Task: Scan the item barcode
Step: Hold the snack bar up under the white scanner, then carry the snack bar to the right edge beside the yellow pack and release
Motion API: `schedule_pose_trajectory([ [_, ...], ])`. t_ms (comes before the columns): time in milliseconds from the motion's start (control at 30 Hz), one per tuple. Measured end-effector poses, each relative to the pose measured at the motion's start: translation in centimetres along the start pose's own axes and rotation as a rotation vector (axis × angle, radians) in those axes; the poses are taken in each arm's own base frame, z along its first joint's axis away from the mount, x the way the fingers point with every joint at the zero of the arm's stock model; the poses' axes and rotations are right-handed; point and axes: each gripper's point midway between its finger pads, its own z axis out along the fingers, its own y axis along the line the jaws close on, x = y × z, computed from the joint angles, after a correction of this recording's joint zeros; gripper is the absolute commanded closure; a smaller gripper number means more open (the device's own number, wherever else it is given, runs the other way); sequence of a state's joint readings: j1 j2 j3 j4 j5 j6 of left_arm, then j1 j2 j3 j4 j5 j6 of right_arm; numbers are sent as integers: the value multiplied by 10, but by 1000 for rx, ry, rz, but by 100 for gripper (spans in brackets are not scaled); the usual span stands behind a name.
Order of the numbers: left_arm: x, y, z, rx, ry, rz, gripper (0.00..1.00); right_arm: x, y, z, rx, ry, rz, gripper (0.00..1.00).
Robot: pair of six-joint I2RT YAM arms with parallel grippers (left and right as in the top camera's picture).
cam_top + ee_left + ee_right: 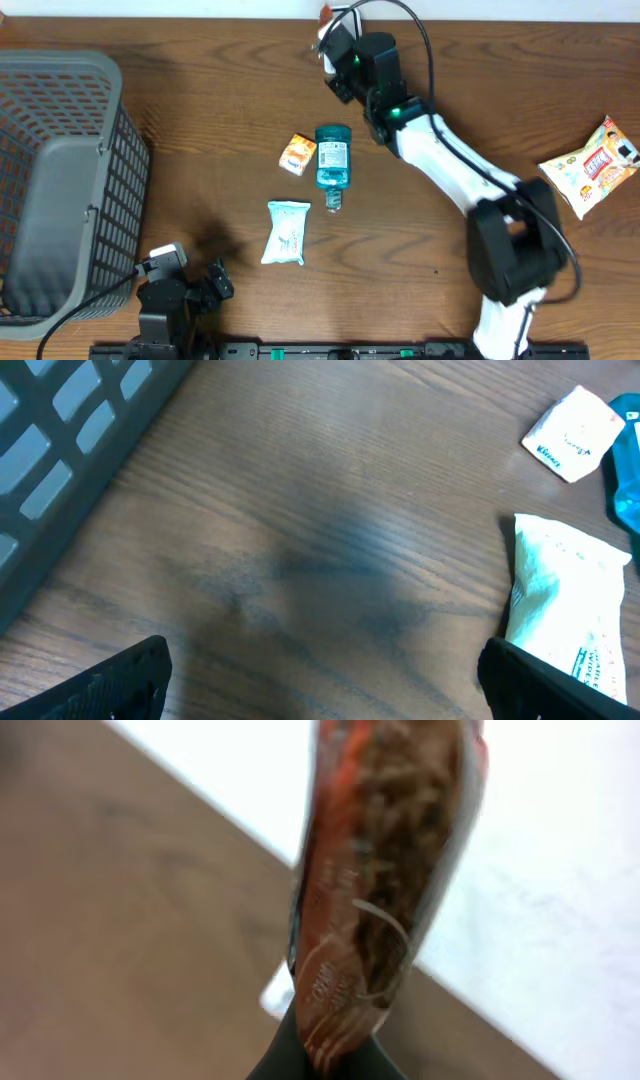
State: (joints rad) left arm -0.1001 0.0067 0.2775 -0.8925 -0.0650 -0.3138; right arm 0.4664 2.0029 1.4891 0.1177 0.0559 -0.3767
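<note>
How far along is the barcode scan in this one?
Done: the right gripper is shut on a red packet, held upright at the table's far edge. In hand: apparently presenting it; a white scanner stands by the gripper. To do: bottle, box, wipes and snack bag lie unscanned; left gripper open near the basket.

- right gripper (325, 1058) pinched on bottom edge of packet (385, 870)
- packet upright, red with clear window, brown bits inside, blurred
- behind it: wood table (120, 930) left, white surface (560, 870) right
</note>
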Motion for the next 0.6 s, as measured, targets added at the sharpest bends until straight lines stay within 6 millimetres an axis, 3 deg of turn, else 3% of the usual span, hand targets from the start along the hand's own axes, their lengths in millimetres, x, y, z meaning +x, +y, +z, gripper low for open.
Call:
schedule_pose_trajectory([
  [233,0,0,0,0,0,0,2,2,-43,62,168,-93,15,99],
  [367,0,0,0,0,0,0,2,-5,-59,99,201,-125,0,99],
  [600,0,0,0,0,1,0,2,17,-45,139,156,-9,-134,99],
])
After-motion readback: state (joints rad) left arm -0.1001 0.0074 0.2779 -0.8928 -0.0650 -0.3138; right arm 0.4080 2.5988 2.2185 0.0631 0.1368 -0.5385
